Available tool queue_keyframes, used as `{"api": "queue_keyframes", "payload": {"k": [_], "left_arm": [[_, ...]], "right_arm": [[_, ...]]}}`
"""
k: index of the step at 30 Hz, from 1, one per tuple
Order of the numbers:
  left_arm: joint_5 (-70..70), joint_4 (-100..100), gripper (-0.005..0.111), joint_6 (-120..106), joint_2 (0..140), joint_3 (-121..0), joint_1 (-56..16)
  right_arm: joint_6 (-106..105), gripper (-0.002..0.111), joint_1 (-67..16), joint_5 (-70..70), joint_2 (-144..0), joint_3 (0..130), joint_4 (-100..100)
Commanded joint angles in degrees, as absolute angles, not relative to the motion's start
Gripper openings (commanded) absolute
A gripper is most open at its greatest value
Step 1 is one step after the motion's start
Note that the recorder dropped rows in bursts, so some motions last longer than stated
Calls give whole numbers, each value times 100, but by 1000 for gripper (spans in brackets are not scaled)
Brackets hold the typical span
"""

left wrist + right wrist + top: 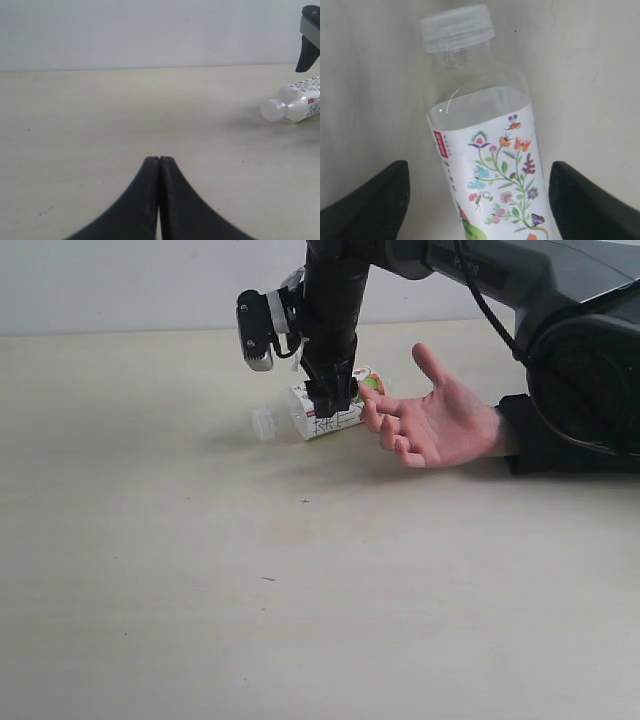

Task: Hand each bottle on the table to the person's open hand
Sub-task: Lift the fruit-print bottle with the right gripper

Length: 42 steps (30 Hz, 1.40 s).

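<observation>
One clear bottle (322, 417) with a white flowered label and green-orange fruit lies on its side on the beige table (300, 590), cap pointing left. Close by on its right rests the person's open hand (440, 425), palm up, in a black sleeve. My right gripper (335, 402) hangs over the bottle, open. In the right wrist view the bottle (485, 150) lies between the spread fingers (370, 200) of the right gripper (480, 197), with gaps on both sides. The left gripper (159, 159) is shut on nothing, well up over bare table, with the bottle (295, 102) far off. No other bottles show.
The right arm (480, 270) reaches in from the upper right, above the hand. Its wrist camera (255, 330) sticks out to the left of the bottle. A pale wall (120, 280) stands behind the table's far edge.
</observation>
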State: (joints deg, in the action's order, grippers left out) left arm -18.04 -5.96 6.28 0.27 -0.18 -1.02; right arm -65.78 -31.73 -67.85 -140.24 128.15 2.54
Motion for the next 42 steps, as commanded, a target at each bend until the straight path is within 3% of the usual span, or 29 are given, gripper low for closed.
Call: {"api": "queue_keyframes", "payload": {"k": [1,36,38,41,42], "left_arm": [[-1782,-577,3,636,0,0,-124],[-1782,-577,3,636,0,0,-124],[-1782,-577,3,636,0,0,-124],[-1782,-577,3,636,0,0,-124],[-1782,-577,3,636,0,0,-124]], "right_arm": [[-6634,73,-3152,-6658,-14098,12882,202],[-6642,72,-3120,-6440,-14572,12882,345],[-6594,63,-3120,-6474,-14572,12882,383],[-6478,31,-3120,-6474,-14572,12882,492],[-6465,25,-3120,-6474,-14572,12882,492]]}}
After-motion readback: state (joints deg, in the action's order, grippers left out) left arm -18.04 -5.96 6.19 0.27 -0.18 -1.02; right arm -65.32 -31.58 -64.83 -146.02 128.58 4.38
